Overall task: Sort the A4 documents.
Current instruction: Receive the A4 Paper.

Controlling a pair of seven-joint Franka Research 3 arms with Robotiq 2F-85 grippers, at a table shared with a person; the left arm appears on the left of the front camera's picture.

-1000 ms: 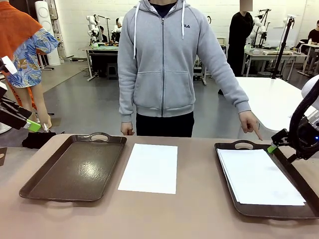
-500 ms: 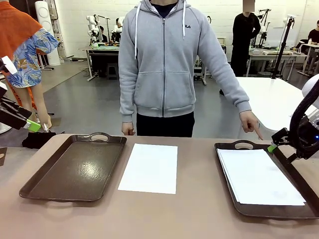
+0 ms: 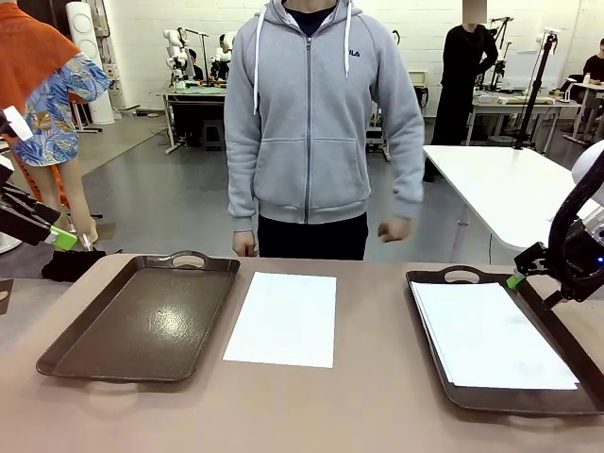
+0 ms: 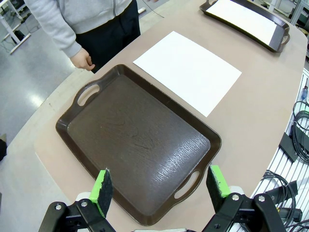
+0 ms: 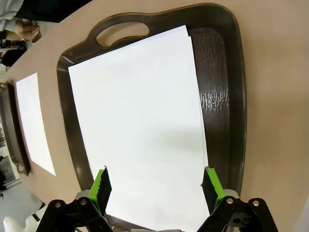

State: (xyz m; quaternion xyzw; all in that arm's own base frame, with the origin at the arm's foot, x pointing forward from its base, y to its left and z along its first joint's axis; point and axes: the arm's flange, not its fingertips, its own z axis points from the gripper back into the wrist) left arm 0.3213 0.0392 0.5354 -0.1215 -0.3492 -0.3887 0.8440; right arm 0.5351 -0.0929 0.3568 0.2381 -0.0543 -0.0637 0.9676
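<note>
two glossy brown plastic trays (image 3: 142,321) (image 3: 557,396): right one holds flat a4 documents (image 3: 491,335), one sheet (image 3: 283,318) mid-frame; both grippers (image 4: 161,186) (image 5: 157,186) spread wide, empty.

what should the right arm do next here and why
Probably lower the right gripper onto the stack of A4 documents in the right tray. Its jaws stand open above the sheets and hold nothing, while the left tray is bare and one sheet lies on the table between the trays.
</note>
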